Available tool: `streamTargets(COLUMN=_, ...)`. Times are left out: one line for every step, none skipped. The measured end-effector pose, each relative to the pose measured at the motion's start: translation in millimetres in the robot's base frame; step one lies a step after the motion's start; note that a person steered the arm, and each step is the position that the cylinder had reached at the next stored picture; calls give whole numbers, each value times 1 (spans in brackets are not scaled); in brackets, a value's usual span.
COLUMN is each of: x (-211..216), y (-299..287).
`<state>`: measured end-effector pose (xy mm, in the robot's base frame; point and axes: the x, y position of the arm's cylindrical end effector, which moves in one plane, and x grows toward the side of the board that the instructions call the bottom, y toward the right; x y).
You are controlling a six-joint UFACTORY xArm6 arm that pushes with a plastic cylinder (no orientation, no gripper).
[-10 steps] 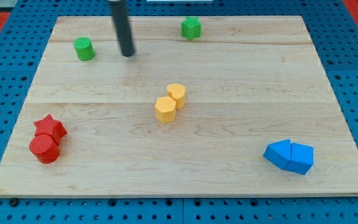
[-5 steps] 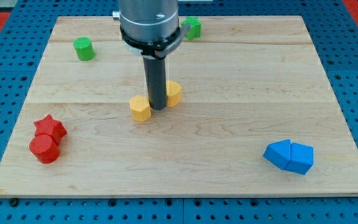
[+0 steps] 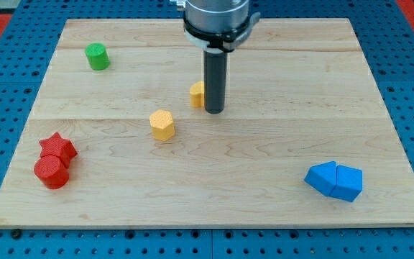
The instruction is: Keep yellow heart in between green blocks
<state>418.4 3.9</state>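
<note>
Yellow heart half hidden, long axis unreadable, just at the view's left of my tip, a plain rod end.

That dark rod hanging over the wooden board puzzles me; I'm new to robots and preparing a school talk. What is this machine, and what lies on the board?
It is a robot arm that has no hand: it ends in a straight dark rod, and it only pushes things. One camera looks down at the wooden board. My tip rests against the right side of a yellow block, partly hidden behind the rod. A second yellow block sits apart, lower left. A green cylinder stands near the view's top left. A red star and red cylinder touch at lower left; two blue blocks touch at lower right. Nothing is held.
</note>
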Motion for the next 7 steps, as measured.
streamTargets(x=-16, y=-9)
streamTargets(x=-19, y=-39)
streamTargets(x=-25, y=-64)
streamTargets(x=-36, y=-61)
streamTargets(x=-24, y=-48)
streamTargets(x=-32, y=-41)
streamTargets(x=-57, y=-36)
